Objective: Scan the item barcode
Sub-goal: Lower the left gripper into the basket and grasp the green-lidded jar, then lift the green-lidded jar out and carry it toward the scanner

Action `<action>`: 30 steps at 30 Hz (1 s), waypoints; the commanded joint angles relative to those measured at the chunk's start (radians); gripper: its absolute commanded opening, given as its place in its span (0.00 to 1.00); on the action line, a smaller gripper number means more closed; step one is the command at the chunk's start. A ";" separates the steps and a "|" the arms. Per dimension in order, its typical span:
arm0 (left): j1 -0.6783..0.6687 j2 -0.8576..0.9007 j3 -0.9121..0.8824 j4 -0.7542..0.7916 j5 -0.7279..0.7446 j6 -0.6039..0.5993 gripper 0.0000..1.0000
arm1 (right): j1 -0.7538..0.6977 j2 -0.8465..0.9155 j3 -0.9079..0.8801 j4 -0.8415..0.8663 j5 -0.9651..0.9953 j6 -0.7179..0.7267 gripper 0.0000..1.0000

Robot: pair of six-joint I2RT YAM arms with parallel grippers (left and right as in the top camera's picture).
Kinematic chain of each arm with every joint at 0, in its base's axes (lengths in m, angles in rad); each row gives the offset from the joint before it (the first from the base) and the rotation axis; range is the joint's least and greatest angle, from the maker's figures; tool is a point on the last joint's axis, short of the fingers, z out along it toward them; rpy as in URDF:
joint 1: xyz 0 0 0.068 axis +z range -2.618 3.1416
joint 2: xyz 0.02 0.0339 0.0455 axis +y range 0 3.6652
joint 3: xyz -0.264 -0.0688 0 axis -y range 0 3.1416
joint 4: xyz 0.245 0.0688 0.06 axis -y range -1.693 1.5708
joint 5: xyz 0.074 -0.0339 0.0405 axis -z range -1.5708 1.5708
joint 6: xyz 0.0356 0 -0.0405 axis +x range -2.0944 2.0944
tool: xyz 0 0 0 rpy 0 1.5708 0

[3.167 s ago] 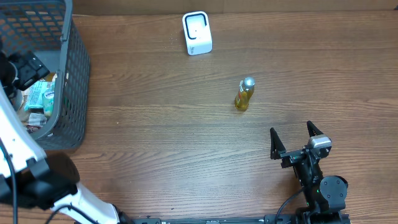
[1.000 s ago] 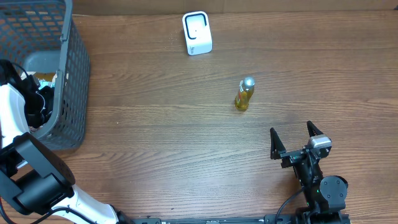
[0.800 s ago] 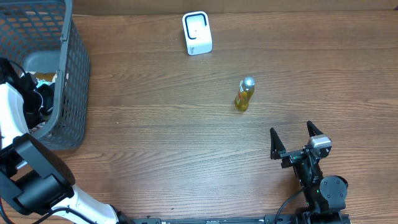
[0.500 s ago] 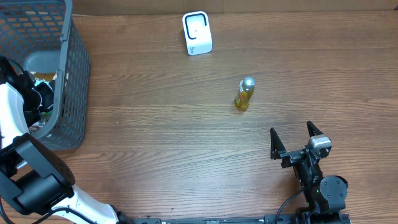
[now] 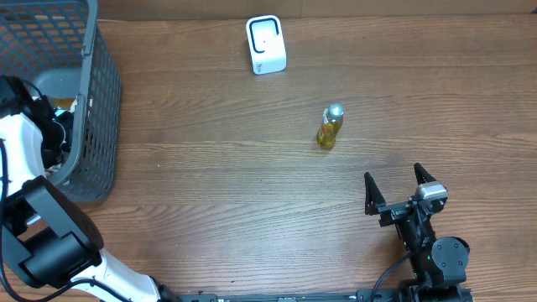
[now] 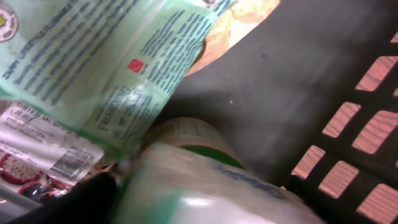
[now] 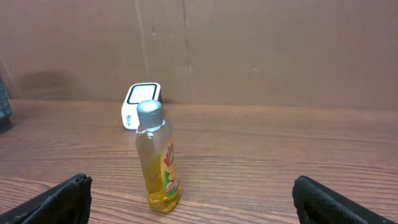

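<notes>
My left gripper [image 5: 54,132] is down inside the grey basket [image 5: 99,117] at the table's left edge. In the left wrist view a white and green tub [image 6: 205,180] fills the space between the jaws, blurred and very close. One dark finger [image 6: 81,200] lies against its left side; the other is hidden, so a grip cannot be judged. A pale green packet [image 6: 106,62] lies above the tub. The white scanner [image 5: 266,44] stands at the back. My right gripper [image 5: 399,190] rests open near the front right edge, with nothing between its fingers.
A yellow bottle [image 5: 330,127] with a silver cap stands upright mid-table, between the scanner and the right gripper; in the right wrist view the bottle [image 7: 158,158] is ahead and left of centre. More packets [image 6: 43,149] lie in the basket. A cardboard wall [image 7: 261,50] stands behind the table.
The left arm has gone down deeper into the basket and shifted a little over the last second. The right arm, bottle and scanner have not moved.
</notes>
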 commanded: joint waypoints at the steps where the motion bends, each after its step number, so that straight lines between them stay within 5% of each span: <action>1: -0.007 -0.002 -0.008 -0.005 0.001 0.006 0.68 | -0.002 -0.010 -0.011 0.004 0.001 -0.004 1.00; 8: -0.006 -0.011 0.110 -0.082 -0.016 0.005 0.58 | -0.002 -0.010 -0.011 0.004 0.001 -0.005 1.00; 21: -0.012 -0.011 0.950 -0.476 0.014 -0.143 0.49 | -0.002 -0.010 -0.011 0.004 0.001 -0.005 1.00; 30: -0.172 -0.011 1.179 -0.799 0.108 -0.193 0.43 | -0.002 -0.010 -0.011 0.004 0.001 -0.005 1.00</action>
